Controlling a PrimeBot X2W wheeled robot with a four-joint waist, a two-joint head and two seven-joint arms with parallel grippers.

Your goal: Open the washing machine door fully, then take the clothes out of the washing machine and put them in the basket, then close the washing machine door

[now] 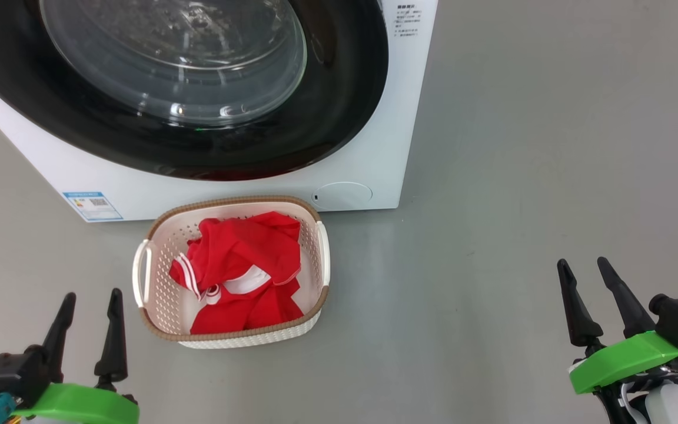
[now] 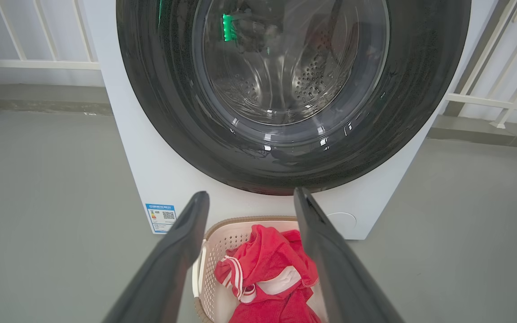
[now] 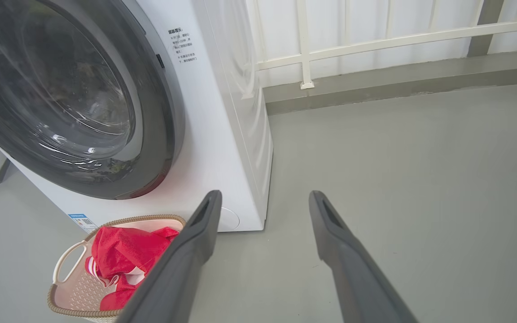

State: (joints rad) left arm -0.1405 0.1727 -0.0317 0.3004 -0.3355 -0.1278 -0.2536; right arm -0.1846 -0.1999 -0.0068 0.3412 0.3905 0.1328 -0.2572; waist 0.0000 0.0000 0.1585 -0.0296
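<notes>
Two wrist views show railing, head view whole basket

Picture edges crop the washing machine door.

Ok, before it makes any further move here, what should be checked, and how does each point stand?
1. washing machine door shut against the washing machine: ok.
2. clothes inside the basket: ok.
3. drum free of leftover fabric: cannot tell, the glass reflects too much.
4. left gripper open, holding nothing: ok.
5. right gripper open, holding nothing: ok.
6. Both grippers apart from the basket and door: ok.
</notes>
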